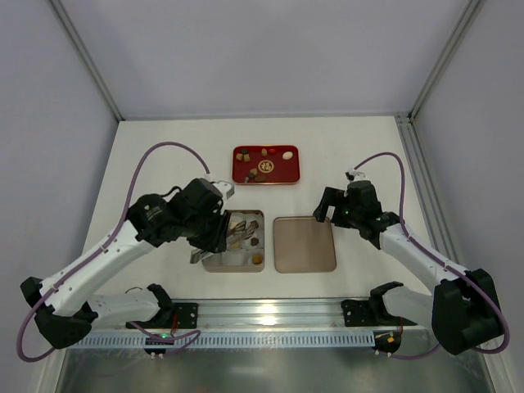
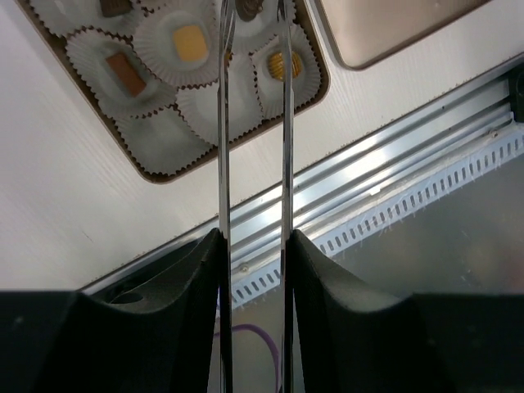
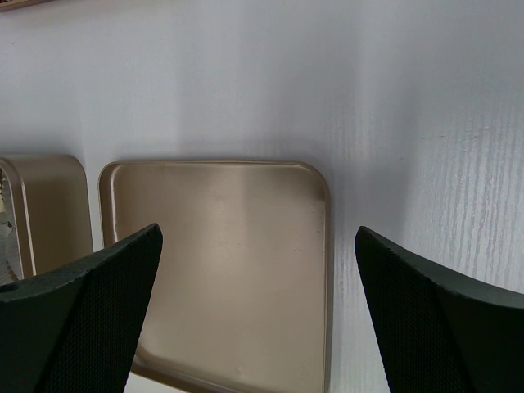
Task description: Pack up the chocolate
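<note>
The chocolate lies as several small pieces on the red tray (image 1: 265,165) at the back. More pieces sit in white paper cups in the gold tin (image 1: 206,264): a tan square (image 2: 189,41), a brown bar (image 2: 124,72) and a gold round one (image 2: 280,64). My left gripper (image 1: 214,233) (image 2: 254,241) is shut on metal tongs (image 2: 286,147), whose blades reach over the tin (image 2: 155,174). A dark piece (image 2: 248,8) shows between the blade tips at the frame's top edge. My right gripper (image 1: 327,209) (image 3: 258,232) is open and empty above the tin's lid (image 3: 221,262).
The gold lid (image 1: 304,244) lies flat just right of the tin. A metal rail (image 1: 270,311) runs along the near table edge, also in the left wrist view (image 2: 393,155). White walls enclose the table at left, back and right.
</note>
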`<state>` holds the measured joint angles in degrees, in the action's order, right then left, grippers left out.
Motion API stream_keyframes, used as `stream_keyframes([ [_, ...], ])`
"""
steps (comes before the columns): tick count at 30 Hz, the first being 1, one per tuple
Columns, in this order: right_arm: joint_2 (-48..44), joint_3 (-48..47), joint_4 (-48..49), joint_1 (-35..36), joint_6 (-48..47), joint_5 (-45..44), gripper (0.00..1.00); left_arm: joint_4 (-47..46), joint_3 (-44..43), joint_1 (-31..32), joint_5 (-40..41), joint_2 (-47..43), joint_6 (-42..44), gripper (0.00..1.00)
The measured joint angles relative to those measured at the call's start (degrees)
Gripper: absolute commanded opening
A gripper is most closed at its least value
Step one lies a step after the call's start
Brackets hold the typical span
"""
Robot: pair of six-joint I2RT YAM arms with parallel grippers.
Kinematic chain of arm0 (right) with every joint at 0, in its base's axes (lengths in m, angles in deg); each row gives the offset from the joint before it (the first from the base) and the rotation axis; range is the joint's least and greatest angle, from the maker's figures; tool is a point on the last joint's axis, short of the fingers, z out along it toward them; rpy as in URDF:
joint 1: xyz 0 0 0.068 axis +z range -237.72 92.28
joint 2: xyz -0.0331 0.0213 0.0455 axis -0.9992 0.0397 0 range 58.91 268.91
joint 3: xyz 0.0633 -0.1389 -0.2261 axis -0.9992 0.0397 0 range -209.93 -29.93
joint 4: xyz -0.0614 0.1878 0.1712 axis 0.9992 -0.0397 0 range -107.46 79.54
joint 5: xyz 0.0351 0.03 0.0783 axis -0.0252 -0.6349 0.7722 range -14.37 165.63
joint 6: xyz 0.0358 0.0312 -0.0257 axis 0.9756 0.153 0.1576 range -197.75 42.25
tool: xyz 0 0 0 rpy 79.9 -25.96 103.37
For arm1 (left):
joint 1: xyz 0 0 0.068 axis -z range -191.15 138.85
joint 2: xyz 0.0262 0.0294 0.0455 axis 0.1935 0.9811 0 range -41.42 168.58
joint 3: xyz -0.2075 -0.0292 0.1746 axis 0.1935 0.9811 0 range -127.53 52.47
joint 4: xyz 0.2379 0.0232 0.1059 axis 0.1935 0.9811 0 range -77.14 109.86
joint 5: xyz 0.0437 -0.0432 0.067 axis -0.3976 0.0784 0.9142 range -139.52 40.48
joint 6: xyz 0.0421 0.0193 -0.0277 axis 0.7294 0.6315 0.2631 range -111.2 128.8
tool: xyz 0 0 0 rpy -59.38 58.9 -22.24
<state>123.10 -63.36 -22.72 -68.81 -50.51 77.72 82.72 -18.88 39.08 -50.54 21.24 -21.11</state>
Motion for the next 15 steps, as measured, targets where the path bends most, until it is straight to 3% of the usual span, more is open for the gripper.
stream_keyframes([
  [7,0.0,0.0,0.0,0.0,-0.3,0.7,1.0,1.6,-8.3,-4.8,5.9,4.6,1.0,0.37],
  [15,-0.9,0.0,-0.5,0.0,-0.5,2.4,1.0,-3.3,-16.9,-26.0,7.5,17.6,6.0,0.37],
])
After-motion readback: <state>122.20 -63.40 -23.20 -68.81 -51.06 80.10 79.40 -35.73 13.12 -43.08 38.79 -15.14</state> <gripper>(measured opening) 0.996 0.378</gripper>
